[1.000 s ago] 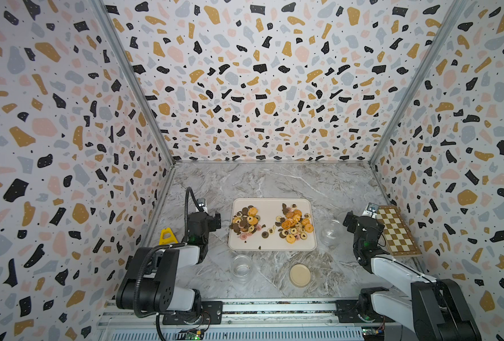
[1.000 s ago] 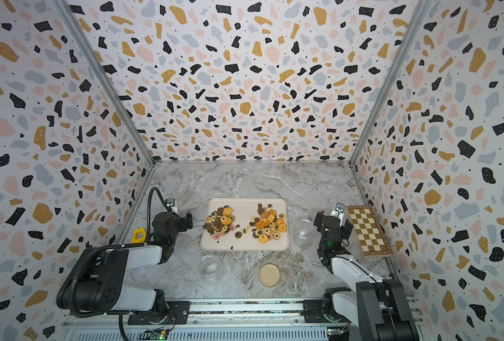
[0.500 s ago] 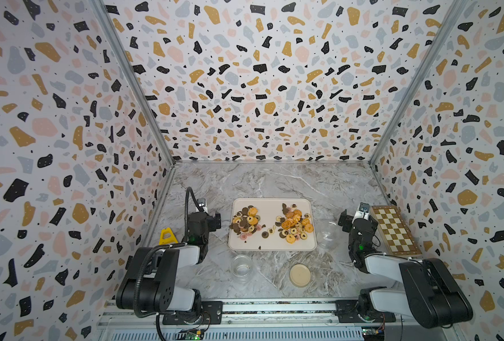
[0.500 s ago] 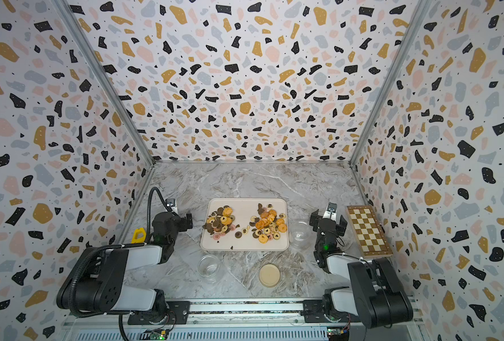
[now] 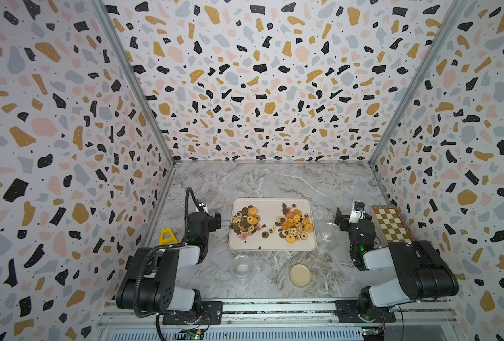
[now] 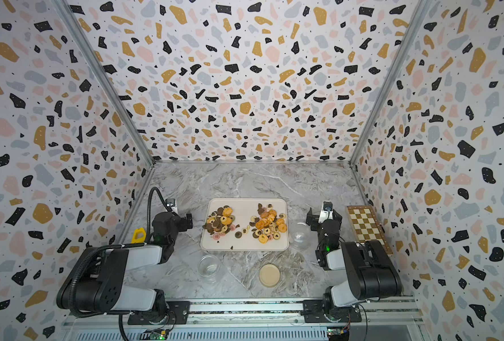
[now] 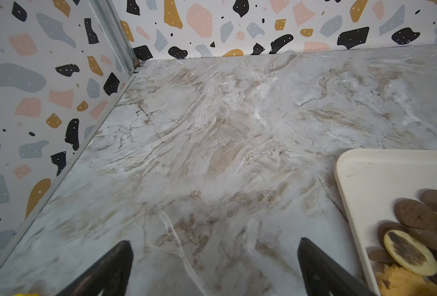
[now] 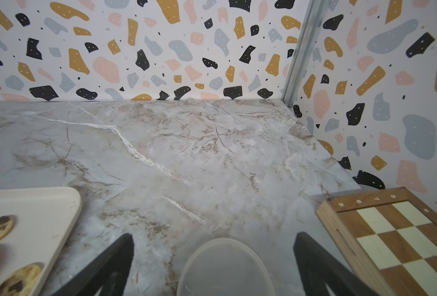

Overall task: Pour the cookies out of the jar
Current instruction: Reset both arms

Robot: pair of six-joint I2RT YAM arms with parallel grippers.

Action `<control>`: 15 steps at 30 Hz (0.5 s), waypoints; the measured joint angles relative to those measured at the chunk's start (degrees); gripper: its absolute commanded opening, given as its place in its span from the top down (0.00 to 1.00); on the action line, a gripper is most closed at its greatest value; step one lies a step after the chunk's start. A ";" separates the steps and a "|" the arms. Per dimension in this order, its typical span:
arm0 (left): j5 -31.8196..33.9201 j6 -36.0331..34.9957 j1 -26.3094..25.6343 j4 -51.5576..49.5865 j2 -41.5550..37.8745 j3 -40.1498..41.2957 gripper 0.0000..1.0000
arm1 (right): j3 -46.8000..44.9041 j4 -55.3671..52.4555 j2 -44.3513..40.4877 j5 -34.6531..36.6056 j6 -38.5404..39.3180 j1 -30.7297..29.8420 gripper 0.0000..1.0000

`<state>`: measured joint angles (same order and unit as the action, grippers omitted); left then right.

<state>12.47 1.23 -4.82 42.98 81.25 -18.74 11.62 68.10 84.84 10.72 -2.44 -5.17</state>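
Cream tray [image 5: 271, 206] at centre carries the cookies [image 5: 296, 226] in two heaps. Left end effector [image 7: 214, 244] wide, over bare surface [image 7: 212, 128] left of tray. Right end effector [image 8: 213, 237] wide; clear jar [image 8: 225, 269] between its jaws, touching neither, just right of tray.

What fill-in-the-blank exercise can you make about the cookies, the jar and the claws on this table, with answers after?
The cookies lie in ___ piles on the tray.
The clear jar off the tray's near left corner is ___.
The chequered wooden board beside the right claw is a ___.
The left claw has its jaws ___, holding nothing.
Missing words: two; empty; chessboard; open.
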 measured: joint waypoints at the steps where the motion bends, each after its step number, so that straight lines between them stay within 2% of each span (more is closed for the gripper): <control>1: 0.00 0.00 0.00 0.00 0.00 0.00 0.01 | 0.00 0.13 0.00 -0.04 0.00 -0.04 0.01; 15: 0.00 0.00 0.00 0.00 0.00 0.00 0.01 | 0.00 0.63 0.00 -0.46 0.17 -0.11 0.01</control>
<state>12.47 1.23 -4.82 42.98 81.25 -18.74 11.62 68.73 84.84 10.26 -2.26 -5.28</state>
